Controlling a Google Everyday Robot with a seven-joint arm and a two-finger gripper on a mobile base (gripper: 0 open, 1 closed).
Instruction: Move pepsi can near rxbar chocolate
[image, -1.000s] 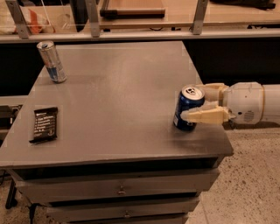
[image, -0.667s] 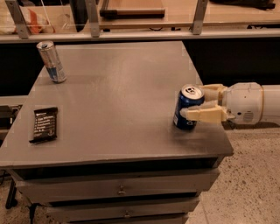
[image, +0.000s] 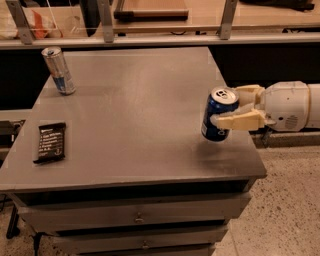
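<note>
The pepsi can (image: 218, 116), dark blue with a silver top, is near the table's right edge, tilted and lifted a little above the surface, with its shadow below it. My gripper (image: 225, 107) reaches in from the right and is shut on the can, one cream finger (image: 239, 121) across its front. The rxbar chocolate (image: 50, 142), a flat black bar with white text, lies near the table's front left corner, far from the can.
A slim silver-and-blue can (image: 58, 70) stands at the back left of the grey table (image: 135, 110), which has drawers (image: 137, 217) below. A shelf rail with metal posts (image: 150, 37) runs behind the table. Speckled floor lies to the right.
The pepsi can has risen slightly off the table in my gripper and now tilts. The bar and the slim can have not moved.
</note>
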